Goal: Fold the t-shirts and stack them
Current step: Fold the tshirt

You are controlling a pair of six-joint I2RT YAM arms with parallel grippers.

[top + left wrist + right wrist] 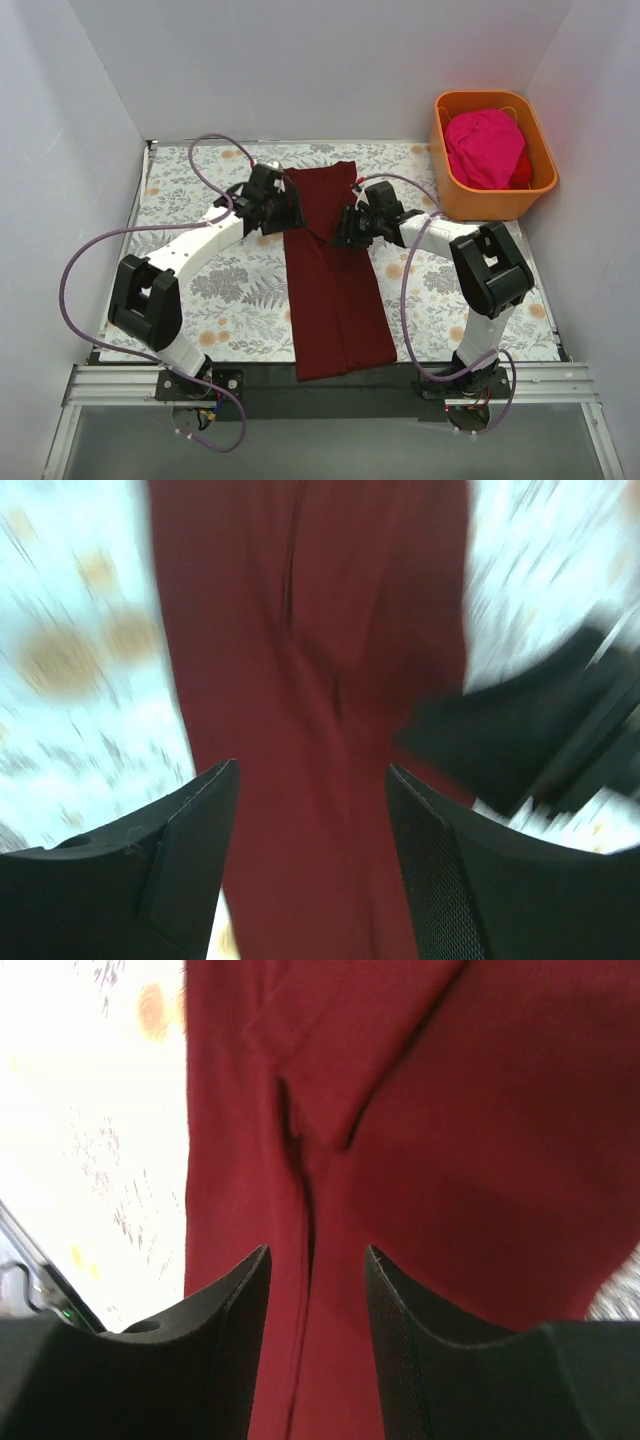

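Maroon t-shirt (335, 290) lies as a long folded strip down the middle of the floral worktop (230, 290). Left tool (272, 205) and right tool (352, 222) flank its far end, both with fingers apart above the cloth. Magenta-pink t-shirt (485, 148) sits bunched in the orange tub (495, 200).

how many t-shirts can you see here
3: a maroon shirt lies in a long strip on the table between the arms, and a pink shirt is bunched in the orange tub, with part of a red one beside it. More may lie under it.
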